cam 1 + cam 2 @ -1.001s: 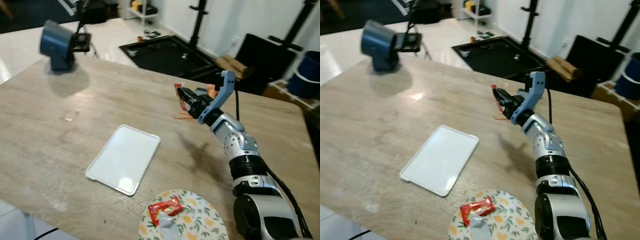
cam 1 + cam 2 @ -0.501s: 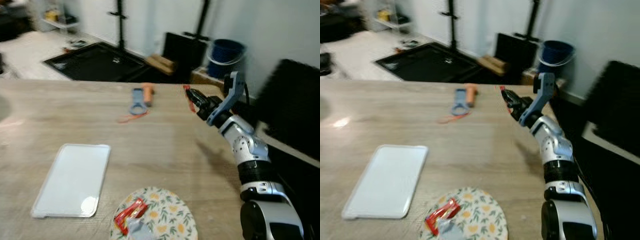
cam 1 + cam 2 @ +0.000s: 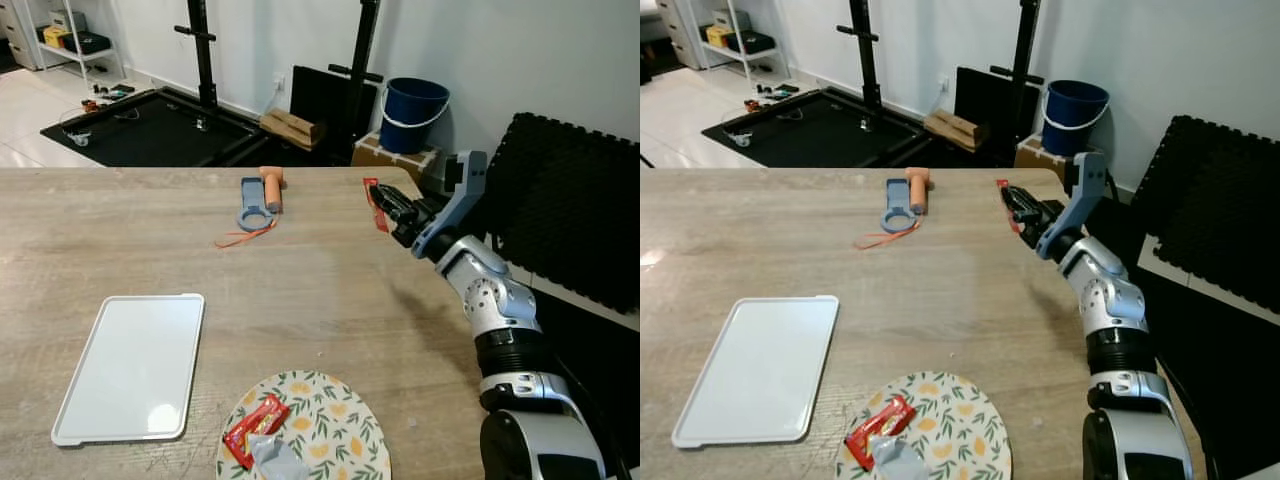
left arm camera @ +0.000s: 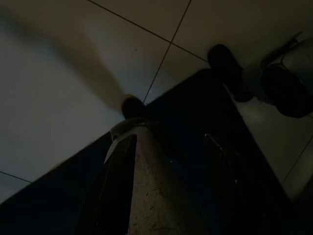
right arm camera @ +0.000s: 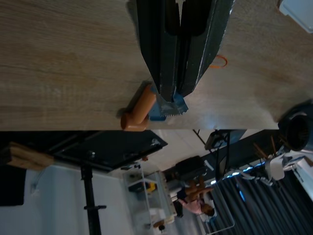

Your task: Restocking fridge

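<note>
Red snack packet is pinched between the closed fingers of the right gripper, held above the wooden table's far-right edge. Judged step: carrying it off to the fridge. Next: keep clamped, turn away. Left gripper's state cannot be told.
</note>
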{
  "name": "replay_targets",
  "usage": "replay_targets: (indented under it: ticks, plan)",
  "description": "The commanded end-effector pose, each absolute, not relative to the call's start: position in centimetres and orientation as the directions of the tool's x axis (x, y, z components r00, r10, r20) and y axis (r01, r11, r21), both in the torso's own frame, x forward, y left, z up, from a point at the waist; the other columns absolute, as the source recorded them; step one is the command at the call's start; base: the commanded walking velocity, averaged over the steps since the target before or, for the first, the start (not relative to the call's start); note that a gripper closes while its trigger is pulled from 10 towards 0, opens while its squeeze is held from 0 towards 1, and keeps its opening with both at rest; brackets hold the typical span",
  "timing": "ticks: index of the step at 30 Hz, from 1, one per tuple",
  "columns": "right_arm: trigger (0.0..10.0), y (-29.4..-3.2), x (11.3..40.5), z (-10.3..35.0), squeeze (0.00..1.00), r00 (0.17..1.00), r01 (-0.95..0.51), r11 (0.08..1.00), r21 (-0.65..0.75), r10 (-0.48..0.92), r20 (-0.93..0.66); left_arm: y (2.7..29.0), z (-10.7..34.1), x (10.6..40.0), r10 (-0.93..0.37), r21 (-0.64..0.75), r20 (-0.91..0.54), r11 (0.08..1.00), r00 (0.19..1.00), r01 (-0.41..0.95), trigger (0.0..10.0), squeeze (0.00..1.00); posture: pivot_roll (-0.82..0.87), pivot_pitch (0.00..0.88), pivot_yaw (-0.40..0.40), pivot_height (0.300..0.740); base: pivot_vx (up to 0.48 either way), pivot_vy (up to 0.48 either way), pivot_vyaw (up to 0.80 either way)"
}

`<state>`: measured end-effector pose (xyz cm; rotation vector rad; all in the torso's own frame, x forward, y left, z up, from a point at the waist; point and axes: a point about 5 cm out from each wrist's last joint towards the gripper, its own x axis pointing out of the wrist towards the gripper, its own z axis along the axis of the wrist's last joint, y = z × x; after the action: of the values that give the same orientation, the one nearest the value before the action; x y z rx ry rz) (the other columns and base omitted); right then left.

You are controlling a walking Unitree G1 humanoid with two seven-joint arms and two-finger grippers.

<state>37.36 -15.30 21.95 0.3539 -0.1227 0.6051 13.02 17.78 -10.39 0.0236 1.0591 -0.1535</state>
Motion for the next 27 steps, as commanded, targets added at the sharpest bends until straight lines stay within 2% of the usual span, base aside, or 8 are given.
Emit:
replay_targets:
  ticks: [1,22,27]
  plan:
    - [10.0,-15.2,37.0,21.4,0.00,0.817,-0.576,0.764,0.291,0.543,0.192,17.1,-11.0,11.4,-0.131,-0.075,-0.896,0.986,0.424,0.147,10.0,0.00,-0.03,0.074,-0.039,0.740,-0.244,0.000,0.00]
    - [10.0,-14.7,36.4,20.3,0.00,0.814,-0.578,0.766,0.282,0.568,0.124,16.8,-11.4,10.0,-0.133,-0.084,-0.912,0.987,0.388,0.140,10.0,0.00,-0.03,0.110,-0.060,0.740,-0.291,0.000,0.00]
    - [10.0,-14.6,36.4,20.3,0.00,0.811,-0.581,0.764,0.282,0.573,0.118,16.8,-11.5,9.7,-0.132,-0.084,-0.915,0.987,0.382,0.138,10.0,0.00,-0.03,0.111,-0.061,0.740,-0.424,0.000,0.00]
